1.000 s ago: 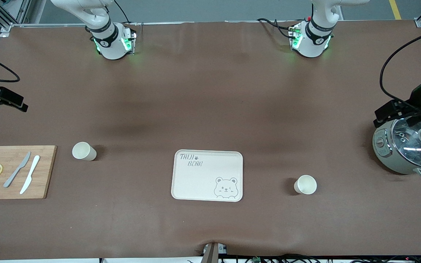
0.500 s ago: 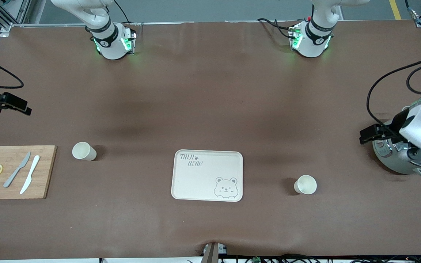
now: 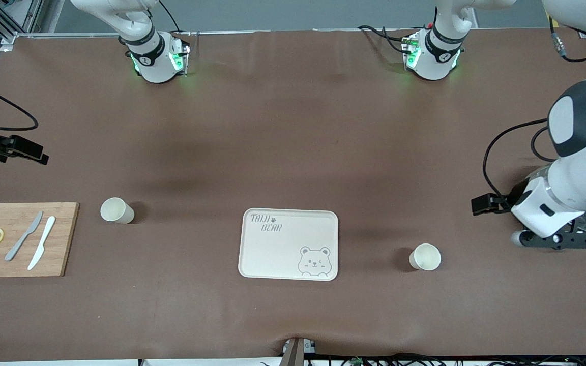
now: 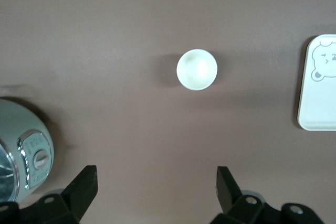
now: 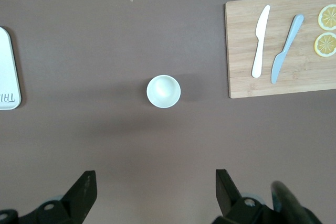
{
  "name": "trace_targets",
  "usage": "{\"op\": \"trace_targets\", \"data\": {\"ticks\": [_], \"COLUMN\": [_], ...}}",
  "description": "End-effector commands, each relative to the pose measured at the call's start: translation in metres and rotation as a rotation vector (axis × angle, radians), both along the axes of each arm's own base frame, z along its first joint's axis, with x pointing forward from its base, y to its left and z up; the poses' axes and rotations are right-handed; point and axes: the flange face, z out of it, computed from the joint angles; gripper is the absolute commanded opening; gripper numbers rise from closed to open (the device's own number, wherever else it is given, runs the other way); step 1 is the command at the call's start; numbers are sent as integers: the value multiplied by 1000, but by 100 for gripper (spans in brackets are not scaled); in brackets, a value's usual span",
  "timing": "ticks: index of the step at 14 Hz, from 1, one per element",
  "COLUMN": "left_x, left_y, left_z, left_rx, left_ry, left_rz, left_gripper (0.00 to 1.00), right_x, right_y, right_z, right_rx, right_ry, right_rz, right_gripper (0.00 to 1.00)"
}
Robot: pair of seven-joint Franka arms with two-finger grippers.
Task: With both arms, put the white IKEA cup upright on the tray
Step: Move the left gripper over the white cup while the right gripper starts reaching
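Observation:
The cream tray point(image 3: 289, 244) with the bear drawing lies at the table's middle. One white cup point(image 3: 425, 256) stands upright beside it toward the left arm's end. A second white cup point(image 3: 116, 210) stands upright toward the right arm's end. My left gripper point(image 3: 552, 240) hangs open and empty over the table between the cooker and the first cup point(image 4: 197, 70). My right gripper point(image 5: 155, 182) is open and empty above the table near the second cup point(image 5: 163, 91). It is mostly off the edge of the front view.
A wooden cutting board point(image 3: 18, 239) with two knives and lemon slices lies at the right arm's end. A grey rice cooker point(image 4: 21, 150) stands at the left arm's end, mostly hidden under the left arm in the front view. The tray's edge shows in the left wrist view point(image 4: 320, 87).
The left arm has swung from over the cooker's lid toward the cup and now covers the cooker. The right arm has shifted slightly. Cups and tray have not moved.

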Motion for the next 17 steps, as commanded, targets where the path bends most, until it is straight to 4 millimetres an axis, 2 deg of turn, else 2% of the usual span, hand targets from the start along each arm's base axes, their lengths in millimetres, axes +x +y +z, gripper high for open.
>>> {"op": "trace_targets", "data": {"ticks": [1,3,6,7,8,10,11,12,14,17], "left_x": [21,34,51,55,58,64,65,65,69,76], "left_y": [-3,-5,-9,-8,-7,-10,-10,-12,-14,-14], "left_z": [-10,-25,-60,-63,-65,-93,-106,-112,-138,-162], "left_rx": [-1,-5,-10,-10,-12,-12,-13,-17,-50,-61], "left_ry": [-15,-43,-84,-104,-125,-116,-107,-100,-85,-125], "left_rz": [-7,-8,-9,-7,-5,1,4,3,21,30], "left_gripper": [100,100,100,100,100,100,100,100,100,100], "right_x": [1,0,1,1,1,1,5,9,9,11], "right_y": [-2,-1,-3,-3,-3,-3,-3,-3,-3,-3], "right_z": [2,2,0,0,-1,-4,-17,-26,-25,-31], "right_rx": [-7,-7,-7,-6,-6,-6,-5,-5,-5,-5], "right_ry": [-1,2,7,8,10,16,38,54,51,62], "right_rz": [-7,-7,-10,-10,-10,-10,-10,-11,-11,-13], "right_gripper": [100,100,100,100,100,100,100,100,100,100]}}
